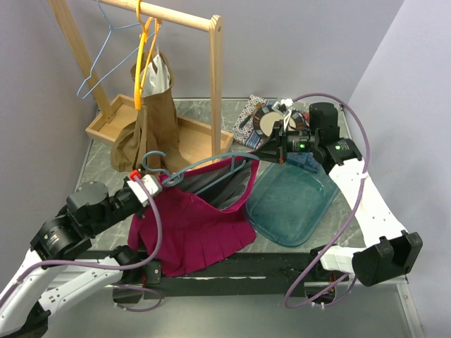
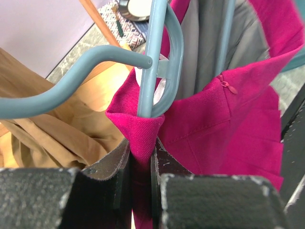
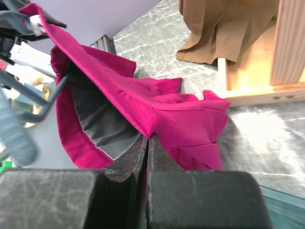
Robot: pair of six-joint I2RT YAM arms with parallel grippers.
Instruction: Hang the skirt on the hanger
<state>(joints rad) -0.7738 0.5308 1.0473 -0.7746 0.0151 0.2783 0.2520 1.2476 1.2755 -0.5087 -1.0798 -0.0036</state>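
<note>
The left end effector (image 2: 141, 155) is clamped on one waistband corner of the pink skirt (image 1: 190, 225), with a teal hanger (image 2: 151, 57) in the open waist. The hem hangs free. Farther right, the right end effector (image 3: 147, 145) pinches the opposite waistband edge.

Your left arm (image 1: 77, 225) at seven o'clock and right arm (image 1: 366, 203) at three wear white shells with chunky black joints; purple cables (image 1: 320, 94) loop off both, and the fingers (image 2: 107, 171) are scuffed matte black.
</note>
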